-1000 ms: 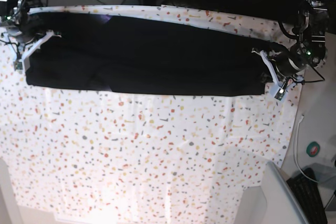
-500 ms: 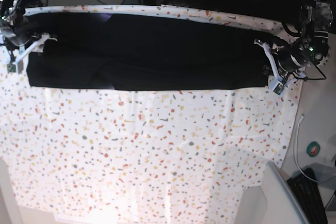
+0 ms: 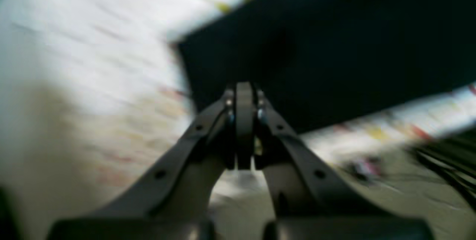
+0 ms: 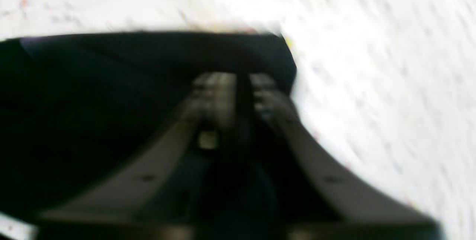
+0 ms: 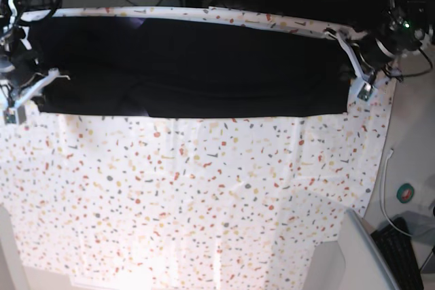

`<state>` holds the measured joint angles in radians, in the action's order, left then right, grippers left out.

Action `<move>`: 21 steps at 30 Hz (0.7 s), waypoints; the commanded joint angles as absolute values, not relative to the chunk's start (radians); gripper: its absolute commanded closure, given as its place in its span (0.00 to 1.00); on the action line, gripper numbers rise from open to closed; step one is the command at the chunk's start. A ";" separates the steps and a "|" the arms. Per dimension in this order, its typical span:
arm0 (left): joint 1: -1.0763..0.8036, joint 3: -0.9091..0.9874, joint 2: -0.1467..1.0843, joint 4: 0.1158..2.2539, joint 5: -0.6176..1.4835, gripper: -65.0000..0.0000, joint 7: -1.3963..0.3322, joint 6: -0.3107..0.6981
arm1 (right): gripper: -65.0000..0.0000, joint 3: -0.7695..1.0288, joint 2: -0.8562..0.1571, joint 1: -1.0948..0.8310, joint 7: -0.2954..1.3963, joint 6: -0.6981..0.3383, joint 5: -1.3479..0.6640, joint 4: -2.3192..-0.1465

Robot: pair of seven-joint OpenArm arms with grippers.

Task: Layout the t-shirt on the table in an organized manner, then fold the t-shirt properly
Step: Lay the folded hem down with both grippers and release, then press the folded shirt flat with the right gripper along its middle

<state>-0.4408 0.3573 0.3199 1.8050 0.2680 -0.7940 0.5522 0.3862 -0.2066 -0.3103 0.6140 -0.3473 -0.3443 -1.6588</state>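
T-shirt (image 5: 190, 66) lies as a long flat black band across the far edge of the tabletop (image 5: 204, 202). Left gripper (image 5: 357, 73) closed at its left end, right gripper (image 5: 30, 89) slightly open at its right end. Grip on cloth unclear, wrist views blurred.

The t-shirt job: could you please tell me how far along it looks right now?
Done: the t-shirt lies as a long, folded-looking band along the table's far edge. In hand: the left tool sits shut and right tool slightly open at its two ends; whether they pinch fabric is unclear. Left: folding the band into a compact shape.
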 commanded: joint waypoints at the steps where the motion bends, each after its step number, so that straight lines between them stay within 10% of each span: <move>1: -0.435 0.369 0.331 1.793 0.268 1.00 -0.776 0.547 | 1.00 0.386 -0.217 -0.285 0.604 -0.366 -0.343 -1.635; 13: -0.410 0.246 0.371 1.449 0.268 1.00 -0.624 0.545 | 1.00 0.380 -0.321 -0.051 0.561 -0.387 -0.341 -1.113; 21: -0.426 0.245 0.378 1.635 0.269 1.00 -0.667 0.545 | 1.00 0.387 -0.358 -0.042 0.535 -0.387 -0.341 -1.185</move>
